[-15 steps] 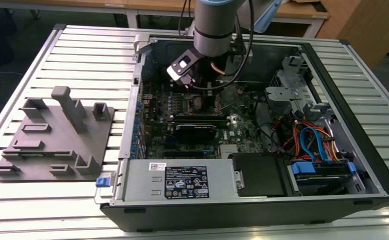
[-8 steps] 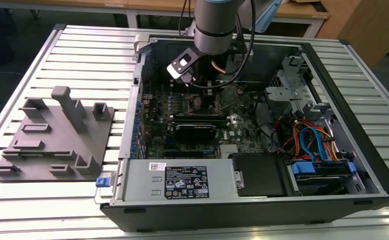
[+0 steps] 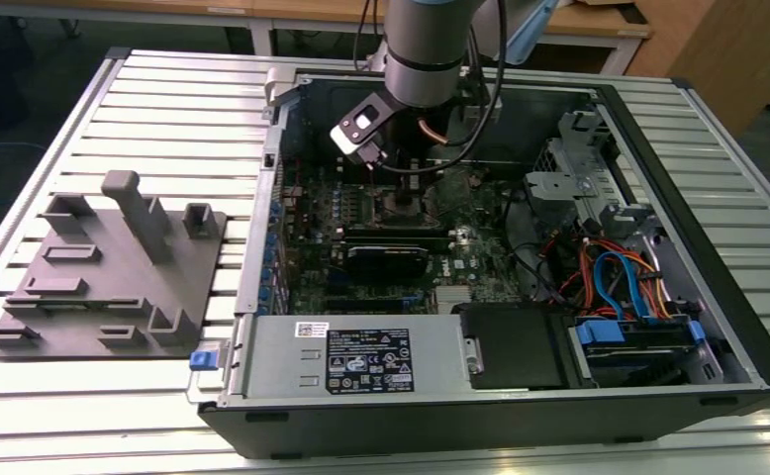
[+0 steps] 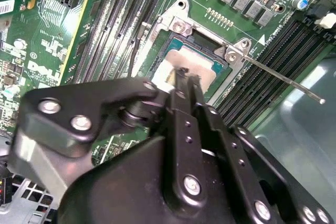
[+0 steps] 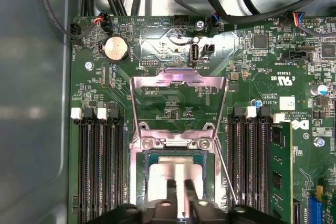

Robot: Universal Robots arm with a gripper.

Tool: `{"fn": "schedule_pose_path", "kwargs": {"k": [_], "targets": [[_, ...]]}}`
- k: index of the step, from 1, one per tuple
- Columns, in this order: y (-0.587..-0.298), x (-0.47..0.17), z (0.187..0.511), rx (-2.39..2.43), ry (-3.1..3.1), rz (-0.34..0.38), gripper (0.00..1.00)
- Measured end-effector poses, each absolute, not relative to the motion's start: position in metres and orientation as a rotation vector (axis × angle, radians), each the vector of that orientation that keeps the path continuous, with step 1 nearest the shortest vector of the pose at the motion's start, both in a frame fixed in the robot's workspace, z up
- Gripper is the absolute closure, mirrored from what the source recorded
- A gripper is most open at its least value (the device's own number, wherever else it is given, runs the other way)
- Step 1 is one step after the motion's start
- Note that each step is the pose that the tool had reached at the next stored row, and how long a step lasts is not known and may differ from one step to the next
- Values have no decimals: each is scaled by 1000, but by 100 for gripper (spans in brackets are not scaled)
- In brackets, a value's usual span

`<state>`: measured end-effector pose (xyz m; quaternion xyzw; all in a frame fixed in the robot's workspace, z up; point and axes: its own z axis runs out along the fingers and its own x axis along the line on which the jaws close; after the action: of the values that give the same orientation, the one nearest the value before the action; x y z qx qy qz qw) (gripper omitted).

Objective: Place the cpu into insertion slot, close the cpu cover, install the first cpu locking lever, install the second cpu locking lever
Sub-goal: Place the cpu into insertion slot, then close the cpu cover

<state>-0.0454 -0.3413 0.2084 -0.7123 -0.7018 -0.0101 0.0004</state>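
While the slatted table (image 3: 121,89) carries a grey fixture tray (image 3: 95,287) at nine o'clock from the open computer case (image 3: 491,416) in the exterior view, the arm reaches down into that case. Its tool (image 3: 405,188) hangs over the motherboard (image 3: 358,233), at about twelve o'clock from the board's centre. In both wrist views the two black fingers (image 5: 170,192) are drawn nearly together, with a slit between them and nothing gripped that I can see. Their tips stand just over the cpu (image 5: 163,171). The cpu lies flat in the insertion slot (image 5: 139,182) with its pale metal face up, so the seating looks done. The cpu cover (image 5: 178,80) stands swung open off the slot, and the board shows through its window. A thin locking lever (image 4: 283,80) juts free beside the slot, not hooked down.

By my judgement the cpu is light, stiff and thin. Its smooth face offers little grip and its underside would not forgive a scrape, so two opposite edges are the place to hold it. The cover looks like thin sheet metal on a hinge, best pushed at its free edge. The lever is a springy wire rod, best caught near its end.
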Motion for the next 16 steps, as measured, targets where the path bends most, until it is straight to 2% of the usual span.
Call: {"fn": "schedule_pose_path", "kwargs": {"k": [1, 2, 16], "targets": [[-341, -45, 208, -2237, -2204, -32, 85], [-341, -45, 208, -2237, -2204, -31, 89], [-341, -45, 209, -2237, -2204, -30, 89]]}}
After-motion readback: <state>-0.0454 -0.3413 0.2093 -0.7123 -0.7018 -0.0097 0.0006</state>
